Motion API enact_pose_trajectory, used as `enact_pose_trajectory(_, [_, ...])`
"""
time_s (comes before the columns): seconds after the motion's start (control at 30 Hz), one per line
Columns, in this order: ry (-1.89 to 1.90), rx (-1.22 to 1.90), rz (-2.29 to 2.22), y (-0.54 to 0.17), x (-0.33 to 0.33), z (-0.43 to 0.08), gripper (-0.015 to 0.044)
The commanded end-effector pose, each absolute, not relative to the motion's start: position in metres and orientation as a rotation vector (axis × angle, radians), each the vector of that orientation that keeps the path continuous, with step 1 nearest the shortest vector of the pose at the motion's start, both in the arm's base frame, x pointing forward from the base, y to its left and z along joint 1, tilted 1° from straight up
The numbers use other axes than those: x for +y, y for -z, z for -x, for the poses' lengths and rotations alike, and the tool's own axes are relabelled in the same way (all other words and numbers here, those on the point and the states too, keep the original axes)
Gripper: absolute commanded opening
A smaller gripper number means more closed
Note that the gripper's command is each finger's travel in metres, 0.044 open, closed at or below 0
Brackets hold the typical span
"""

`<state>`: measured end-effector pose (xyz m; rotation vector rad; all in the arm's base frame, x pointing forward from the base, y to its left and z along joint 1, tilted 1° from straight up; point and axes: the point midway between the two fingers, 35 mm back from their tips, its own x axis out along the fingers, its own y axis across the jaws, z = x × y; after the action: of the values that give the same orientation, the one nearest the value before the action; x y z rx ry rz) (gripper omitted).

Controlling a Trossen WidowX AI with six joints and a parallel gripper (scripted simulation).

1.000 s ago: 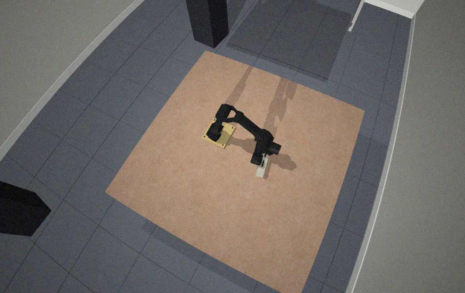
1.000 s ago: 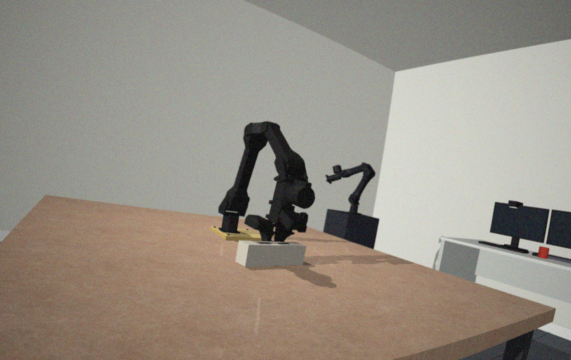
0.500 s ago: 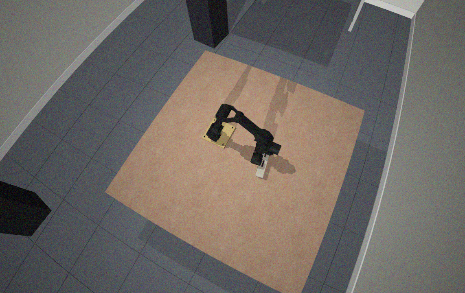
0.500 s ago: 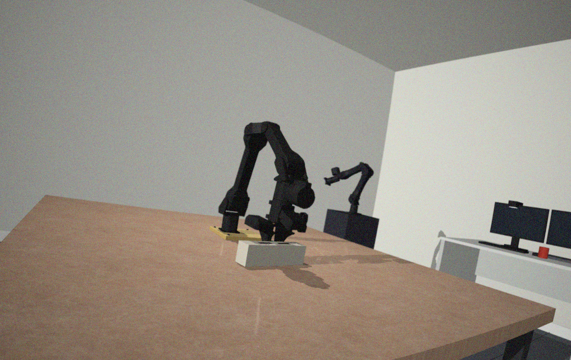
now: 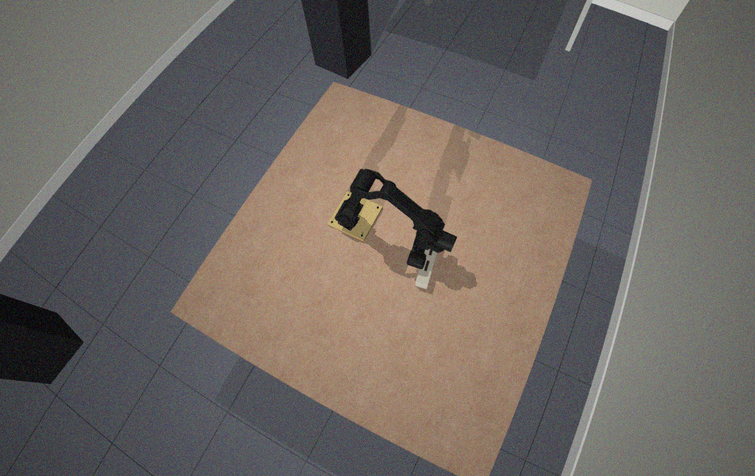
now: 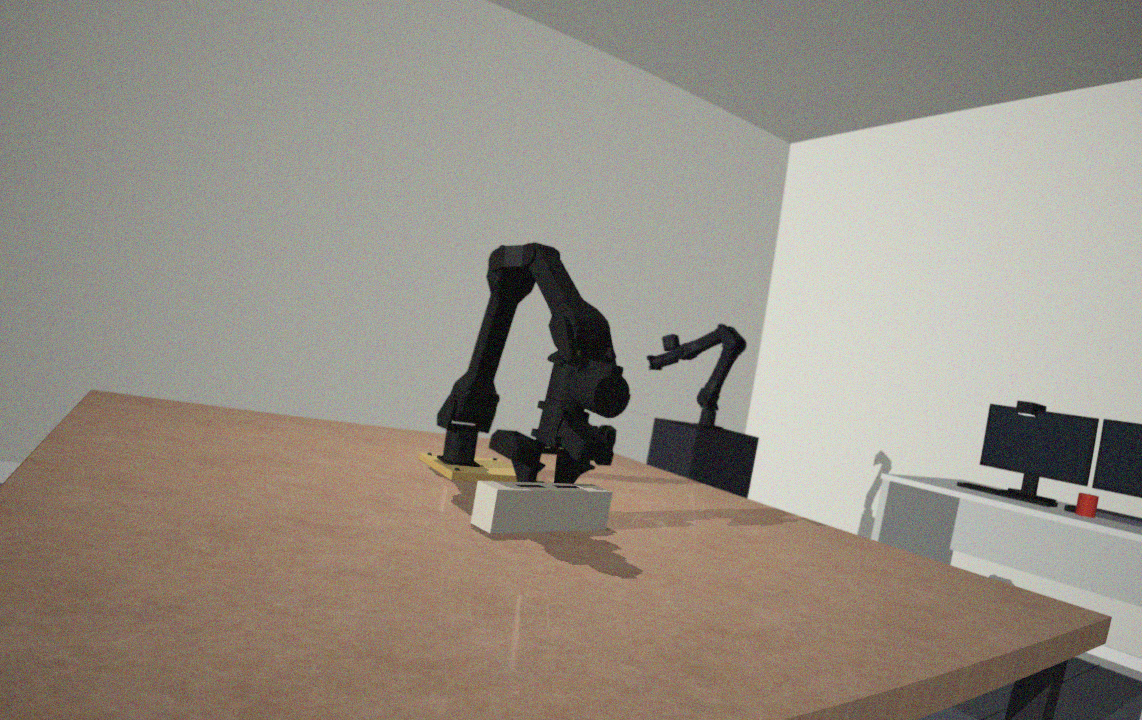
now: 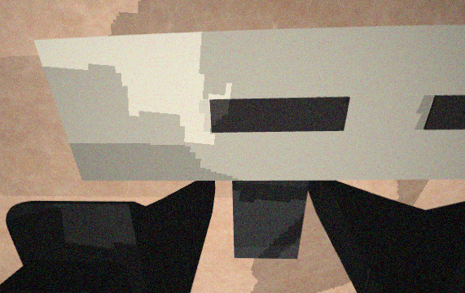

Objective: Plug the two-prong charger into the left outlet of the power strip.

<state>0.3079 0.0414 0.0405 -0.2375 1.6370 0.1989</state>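
The pale grey power strip (image 5: 422, 281) (image 6: 548, 512) (image 7: 383, 156) lies on the table with two dark slots in its top; one slot (image 7: 281, 115) shows whole in the wrist view, the other (image 7: 462, 112) is cut off at the right edge. The dark grey charger (image 7: 266, 232) is beside the strip's near long side in the wrist view, between my fingers; its upper end and prongs are hidden. My gripper (image 6: 547, 472) (image 7: 261, 181) is open around it, pointing down behind the strip in the exterior view. A gap shows at the left finger; the right finger is close to the charger.
The arm's yellow base plate (image 5: 371, 220) (image 6: 443, 467) is bolted to the wooden table (image 5: 332, 331) (image 6: 289, 582). Off the table stand dark pedestals (image 5: 338, 41) (image 6: 700, 452) and a white desk (image 6: 1040, 555) with monitors and a red cup (image 6: 1086, 505).
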Motion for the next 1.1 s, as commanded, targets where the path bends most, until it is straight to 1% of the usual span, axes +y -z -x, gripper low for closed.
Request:
enact_pose_trajectory(0.0, [-0.199,1.635,0.238,-0.0405,0.0414,-0.3084,0.0367])
enact_pose_trajectory(0.1, [-0.199,1.634,0.238,-0.0405,0.0414,-0.3083,0.0440])
enact_pose_trajectory(1.07, [-0.200,1.617,0.235,-0.0403,0.0391,-0.3002,0.0440])
